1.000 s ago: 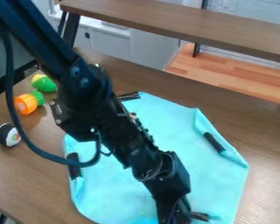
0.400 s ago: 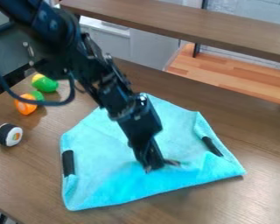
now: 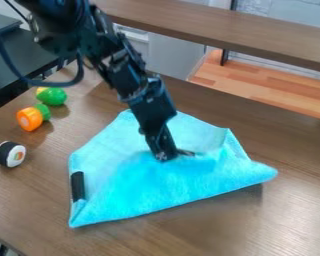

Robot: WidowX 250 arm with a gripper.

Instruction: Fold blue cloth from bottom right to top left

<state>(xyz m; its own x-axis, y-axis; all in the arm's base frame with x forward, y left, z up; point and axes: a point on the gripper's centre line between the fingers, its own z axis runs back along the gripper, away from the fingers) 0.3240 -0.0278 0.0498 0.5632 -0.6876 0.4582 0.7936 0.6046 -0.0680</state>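
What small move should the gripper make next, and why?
Probably ease the gripper slightly toward the top left of the blue cloth: it sits at the folded part's edge, near the cloth's middle, and unfolded cloth shows beyond it.

Arm [image 3: 130, 75] runs out of view up top, hides part of blue cloth [image 3: 169, 187]. Table [image 3: 293, 220] cut off right.

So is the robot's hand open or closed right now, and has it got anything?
Hand: closed, holding an edge of the blue cloth.
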